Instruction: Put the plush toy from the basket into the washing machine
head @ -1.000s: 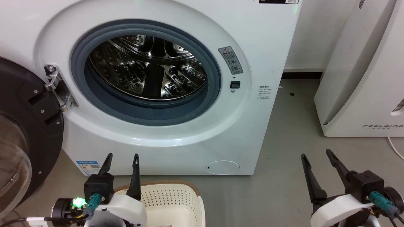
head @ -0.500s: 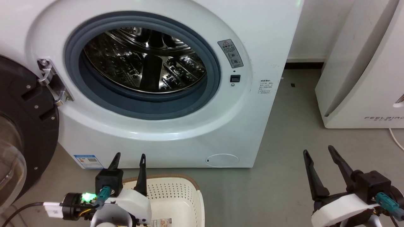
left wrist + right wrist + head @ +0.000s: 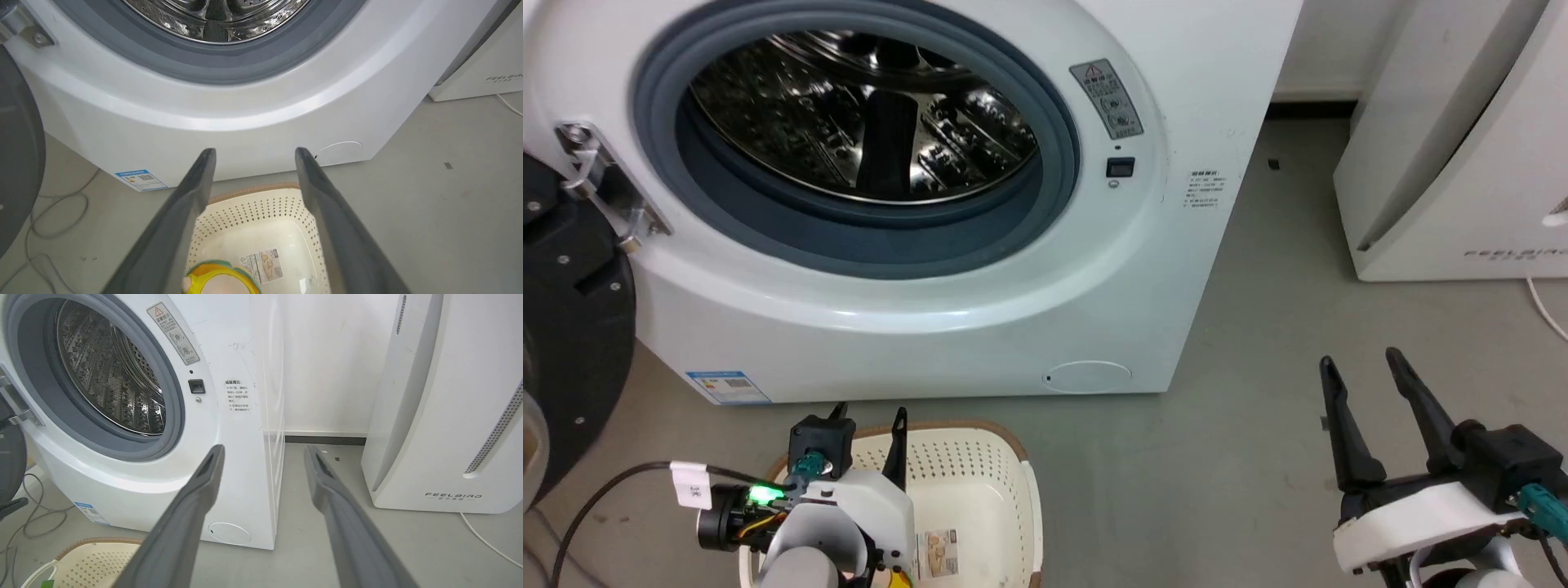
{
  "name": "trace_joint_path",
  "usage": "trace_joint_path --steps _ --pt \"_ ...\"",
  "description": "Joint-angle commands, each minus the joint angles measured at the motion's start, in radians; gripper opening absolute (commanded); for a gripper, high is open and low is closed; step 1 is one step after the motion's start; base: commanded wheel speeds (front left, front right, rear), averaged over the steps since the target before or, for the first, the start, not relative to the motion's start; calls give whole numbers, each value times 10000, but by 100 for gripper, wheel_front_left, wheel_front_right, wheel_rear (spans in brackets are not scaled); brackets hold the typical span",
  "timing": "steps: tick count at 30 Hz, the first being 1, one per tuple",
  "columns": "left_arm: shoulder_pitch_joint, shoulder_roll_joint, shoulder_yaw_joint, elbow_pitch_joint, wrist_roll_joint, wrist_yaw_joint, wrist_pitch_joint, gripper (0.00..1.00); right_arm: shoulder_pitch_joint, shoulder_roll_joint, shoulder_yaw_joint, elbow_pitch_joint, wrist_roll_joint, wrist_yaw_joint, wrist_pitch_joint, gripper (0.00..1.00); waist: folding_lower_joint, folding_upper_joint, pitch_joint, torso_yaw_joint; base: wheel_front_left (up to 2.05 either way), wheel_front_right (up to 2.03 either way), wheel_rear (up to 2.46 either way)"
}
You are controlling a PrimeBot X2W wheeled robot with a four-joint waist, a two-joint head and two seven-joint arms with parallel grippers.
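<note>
In the left part of the basket (image 3: pixel 261 210) lies the plush toy (image 3: pixel 220 281), beneath the wide-open, empty left gripper (image 3: pixel 254 151); closing off-centre could pinch only its hat and let it slip.

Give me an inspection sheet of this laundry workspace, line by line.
Surface: grey floor.
Job's things: plush toy in the basket; washing machine with door open, drum looks empty.
Clutter: small dark scrap on the floor.
Grippers: left gripper open above the basket; right gripper open over the floor.
Cables: grey cable beside the washing machine; white cable by the appliance.
Surroundings: white FEELBIRD appliance, white wall.
</note>
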Motion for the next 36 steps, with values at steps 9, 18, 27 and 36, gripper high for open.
trace_joint_path --steps 9,18,27,36 --pt "-814 430 -105 1324 -277 -84 591 100 -523 -2 21 -203 420 -4 -288 100 -1 0 948 -223 0 0 0" --pt "-1430 967 -495 2273 -142 101 1115 100 -1010 -2 93 -407 740 -5 -475 100 -1 0 2087 -499 0 0 0" --pt "-1954 1364 -993 3208 24 178 1782 100 -1348 -3 51 -582 1039 -5 -663 100 -1 0 3099 -702 0 0 0" --pt "-2535 1687 -1369 4137 27 253 2261 100 -1710 -3 2 -771 1265 -6 -852 100 -1 0 3985 -743 0 0 0"
